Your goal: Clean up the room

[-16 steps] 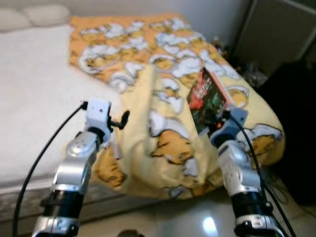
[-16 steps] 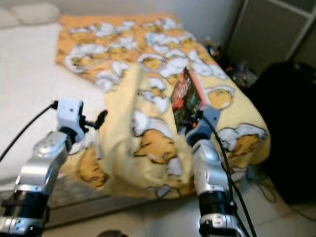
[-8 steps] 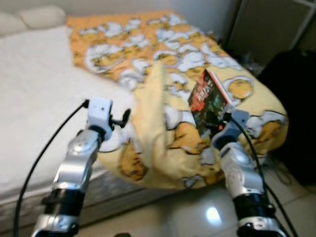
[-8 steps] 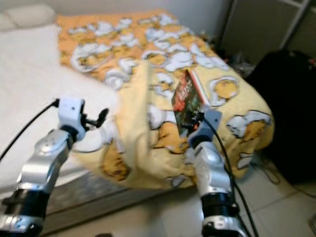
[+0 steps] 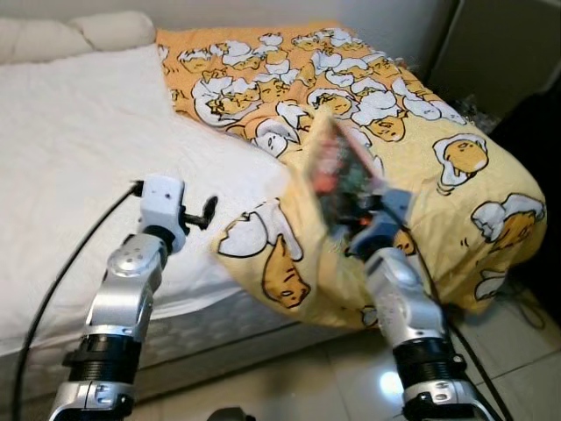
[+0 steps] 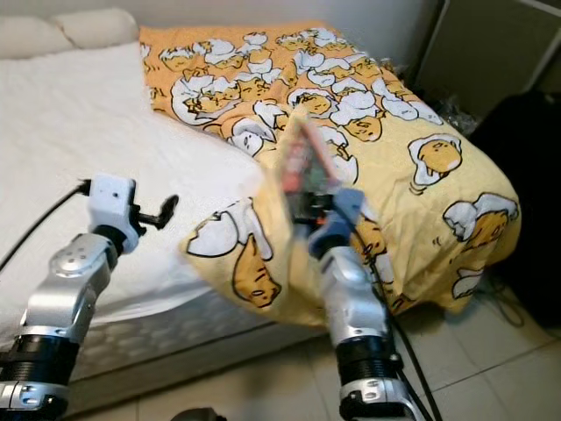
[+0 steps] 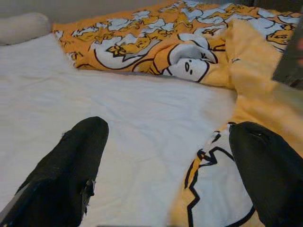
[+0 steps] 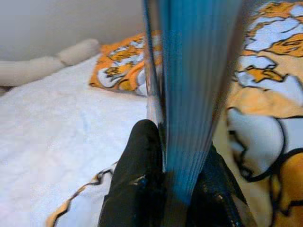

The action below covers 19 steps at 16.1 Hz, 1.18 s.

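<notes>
The bed (image 5: 79, 158) takes most of the scene, with its white sheet bare on the robot's left side. On the far and right part of the bed lies the yellow blanket (image 5: 438, 175) with the egg pattern; one folded corner of it hangs over the near edge of the bed, between the two arms. Two pillows (image 5: 79, 35) lie at the far end of the bed.

The book (image 5: 337, 175) is not on the bed but above the blanket, held up by the right gripper (image 5: 364, 224). The jaws of this gripper are clamped on the lower edge of the book, one black finger on each side of the pages. The long axis of the book stands nearly upright and leans a little away from the robot. It looks blurred.

The left gripper (image 5: 206, 210) is over the white sheet, just beside the folded blanket corner, and its jaws are apart with nothing between them (image 7: 78, 161).

I judge that the right arm must carry the book to its place, while the left arm is nearer to the blanket corner.
</notes>
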### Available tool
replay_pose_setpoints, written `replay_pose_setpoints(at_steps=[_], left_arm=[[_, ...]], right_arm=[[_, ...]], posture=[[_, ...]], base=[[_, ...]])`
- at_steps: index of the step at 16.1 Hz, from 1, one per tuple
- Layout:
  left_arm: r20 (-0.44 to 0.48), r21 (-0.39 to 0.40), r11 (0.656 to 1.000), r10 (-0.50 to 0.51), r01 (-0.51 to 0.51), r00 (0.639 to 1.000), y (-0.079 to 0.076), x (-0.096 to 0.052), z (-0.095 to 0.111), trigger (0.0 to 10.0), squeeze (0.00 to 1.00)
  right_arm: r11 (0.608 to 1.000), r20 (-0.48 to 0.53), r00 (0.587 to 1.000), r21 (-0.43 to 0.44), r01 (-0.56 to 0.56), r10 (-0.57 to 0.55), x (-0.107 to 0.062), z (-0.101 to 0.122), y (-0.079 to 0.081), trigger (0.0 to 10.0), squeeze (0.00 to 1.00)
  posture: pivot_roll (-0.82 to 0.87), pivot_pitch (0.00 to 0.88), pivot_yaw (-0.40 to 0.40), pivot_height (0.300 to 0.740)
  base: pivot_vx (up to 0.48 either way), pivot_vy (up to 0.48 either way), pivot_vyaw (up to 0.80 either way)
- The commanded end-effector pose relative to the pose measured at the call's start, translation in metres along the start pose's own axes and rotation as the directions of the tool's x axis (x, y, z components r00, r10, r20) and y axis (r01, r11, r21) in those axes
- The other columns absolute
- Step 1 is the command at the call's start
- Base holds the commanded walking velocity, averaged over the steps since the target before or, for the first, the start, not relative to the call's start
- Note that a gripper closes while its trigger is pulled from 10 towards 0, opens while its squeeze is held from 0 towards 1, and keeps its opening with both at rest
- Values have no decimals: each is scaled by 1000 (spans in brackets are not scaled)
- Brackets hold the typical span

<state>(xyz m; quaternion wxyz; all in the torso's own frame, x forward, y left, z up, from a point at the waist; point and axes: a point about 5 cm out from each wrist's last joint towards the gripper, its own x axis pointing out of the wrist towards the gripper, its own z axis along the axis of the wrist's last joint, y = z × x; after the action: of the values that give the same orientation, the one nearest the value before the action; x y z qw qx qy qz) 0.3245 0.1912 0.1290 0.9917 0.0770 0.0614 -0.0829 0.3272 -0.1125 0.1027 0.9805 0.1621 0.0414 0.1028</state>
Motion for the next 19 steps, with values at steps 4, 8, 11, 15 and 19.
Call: replay_pose_setpoints(at_steps=[4,8,11,15,19], left_arm=[[8,-2,1000,-12,12,1000,-8,4,2,10000,188],[7,8,1000,-15,15,1000,-8,4,2,10000,184],[8,8,1000,-15,15,1000,-9,4,2,10000,188],[7,9,1000,-11,11,1000,-8,4,2,10000,184],[8,9,1000,-11,11,1000,-8,4,2,10000,184]], right_arm=[[999,73,997,-30,19,-17,4,21,-7,10000,0],[998,43,998,-49,-39,42,3,18,-2,10000,0],[997,42,998,-58,-46,49,3,17,0,10000,0],[997,29,998,-53,-47,49,2,15,-1,10000,0],[996,27,999,-75,-43,45,2,15,-2,10000,0]], posture=[[77,0,6,740],[89,0,-1,740],[89,0,3,740],[96,0,0,740],[96,0,-1,740]], base=[[0,370,0],[0,353,0],[0,347,533],[0,349,800],[0,347,800]])
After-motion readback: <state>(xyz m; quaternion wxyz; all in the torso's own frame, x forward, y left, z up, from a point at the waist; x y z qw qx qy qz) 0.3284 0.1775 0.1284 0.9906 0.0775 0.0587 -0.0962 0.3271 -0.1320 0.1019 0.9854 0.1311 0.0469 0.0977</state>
